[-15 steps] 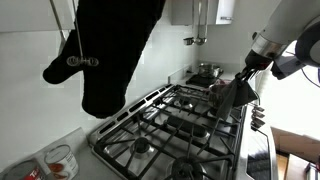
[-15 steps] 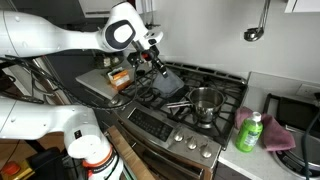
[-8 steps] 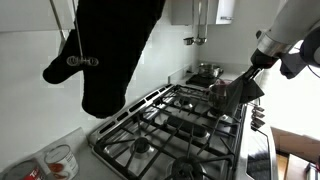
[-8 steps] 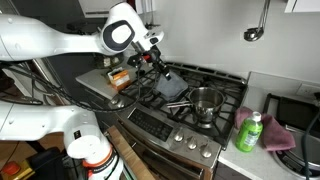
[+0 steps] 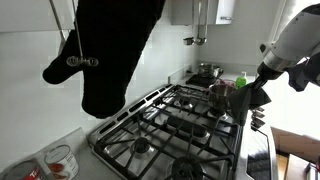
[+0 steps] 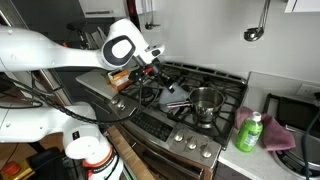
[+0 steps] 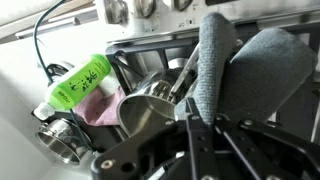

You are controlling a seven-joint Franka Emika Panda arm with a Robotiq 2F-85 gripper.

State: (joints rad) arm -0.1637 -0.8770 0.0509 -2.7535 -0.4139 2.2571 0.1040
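While the black gripper (image 7: 207,118) clamps tight on a soft grey cloth (image 7: 250,70), a shiny round steel pot (image 7: 148,112) sits at its nine o'clock, inside visible.

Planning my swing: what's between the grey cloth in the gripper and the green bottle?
The steel pot stands between the grey cloth and the green bottle; an exterior view and the wrist view both show it.
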